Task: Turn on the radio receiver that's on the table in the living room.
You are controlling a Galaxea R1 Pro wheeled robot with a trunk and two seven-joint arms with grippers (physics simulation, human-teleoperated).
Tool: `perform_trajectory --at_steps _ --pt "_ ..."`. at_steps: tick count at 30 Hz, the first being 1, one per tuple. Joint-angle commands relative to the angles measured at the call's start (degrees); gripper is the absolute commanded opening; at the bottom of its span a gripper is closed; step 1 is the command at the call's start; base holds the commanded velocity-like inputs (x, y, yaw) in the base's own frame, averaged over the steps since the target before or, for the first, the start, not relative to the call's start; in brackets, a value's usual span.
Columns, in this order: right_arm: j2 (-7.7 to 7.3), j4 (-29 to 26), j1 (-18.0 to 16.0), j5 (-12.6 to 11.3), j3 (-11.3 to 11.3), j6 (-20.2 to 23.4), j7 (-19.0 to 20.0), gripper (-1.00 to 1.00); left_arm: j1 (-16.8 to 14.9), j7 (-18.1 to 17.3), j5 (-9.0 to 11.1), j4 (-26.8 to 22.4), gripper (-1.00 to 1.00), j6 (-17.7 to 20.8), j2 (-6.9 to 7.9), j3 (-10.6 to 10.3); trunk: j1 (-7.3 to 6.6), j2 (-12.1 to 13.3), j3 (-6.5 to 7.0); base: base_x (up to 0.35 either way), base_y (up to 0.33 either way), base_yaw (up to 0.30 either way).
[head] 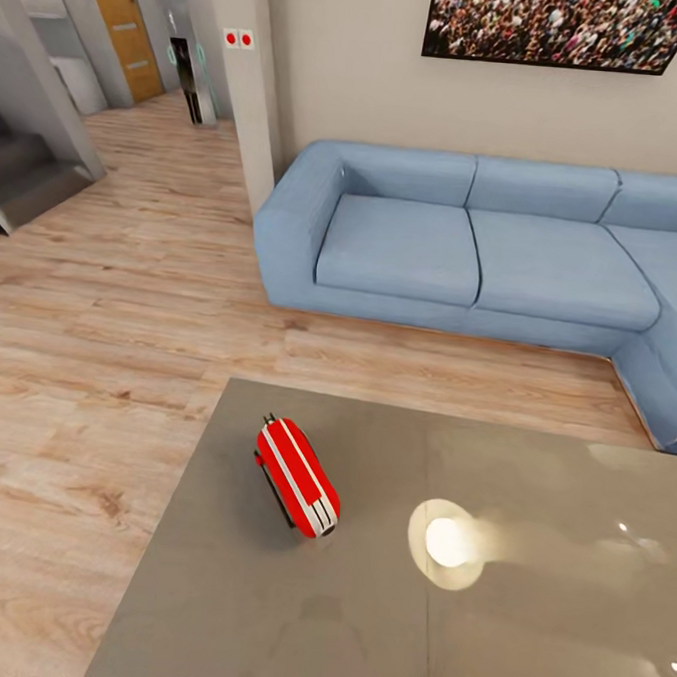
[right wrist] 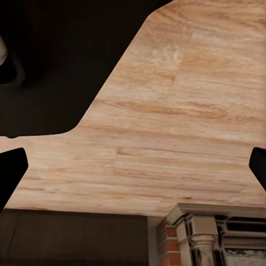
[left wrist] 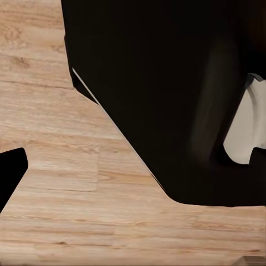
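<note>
- the radio receiver [head: 297, 476] lies on its side on the glossy grey worktop [head: 521, 630], near the far left corner, a little in from the left edge, its white end turned toward the near side and its black strap along the side facing the left edge.
- beyond the worktop's far edge runs a strip of plank floor [head: 108, 344], then the blue sofa [head: 464, 246] against the wall under the crowd picture [head: 563, 27].
- a bright lamp reflection [head: 448, 543] sits on the worktop toward the middle, well apart from the radio.
- the right hand [right wrist: 133, 166] hangs over bare floor with its two dark fingertips [right wrist: 11, 172] spread wide apart, holding nothing; a dark cabinet and a brick fireplace show beyond it.
- the left hand is harder to read: one dark fingertip [left wrist: 11, 174] shows over the floor beside the robot's dark body, and i cannot tell whether that hand is released or clenched.
- my worry: both hands are low, by the floor, so raising one could knock the worktop's edge.
- the radio is rounded and the top slick; a push on the dial end could slide or roll it toward the left edge.
</note>
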Motion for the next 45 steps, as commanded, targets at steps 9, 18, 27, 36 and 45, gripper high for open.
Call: perform_trajectory --at_steps 9,18,27,36,45 --pt "0.0 0.0 0.0 0.0 0.0 0.0 0.0 1.0 0.0 0.0 0.0 0.0 1.0 0.0 0.01 0.0 0.0 0.0 -0.83 0.0 0.0 0.0" --pt "0.0 0.0 0.0 0.0 0.0 0.0 0.0 1.0 0.0 0.0 0.0 0.0 1.0 0.0 0.01 0.0 0.0 0.0 -1.67 0.0 0.0 0.0" --pt "0.03 0.0 0.0 0.0 0.0 0.0 0.0 1.0 0.0 0.0 0.0 0.0 1.0 0.0 0.01 0.0 0.0 0.0 -2.5 0.0 0.0 0.0" --pt "0.0 0.0 0.0 0.0 0.0 0.0 0.0 1.0 0.0 0.0 0.0 0.0 1.0 0.0 0.01 0.0 0.0 0.0 -3.33 0.0 0.0 0.0" --pt "0.0 0.0 0.0 0.0 0.0 0.0 0.0 1.0 0.0 0.0 0.0 0.0 1.0 0.0 0.01 0.0 0.0 0.0 -4.16 0.0 0.0 0.0"
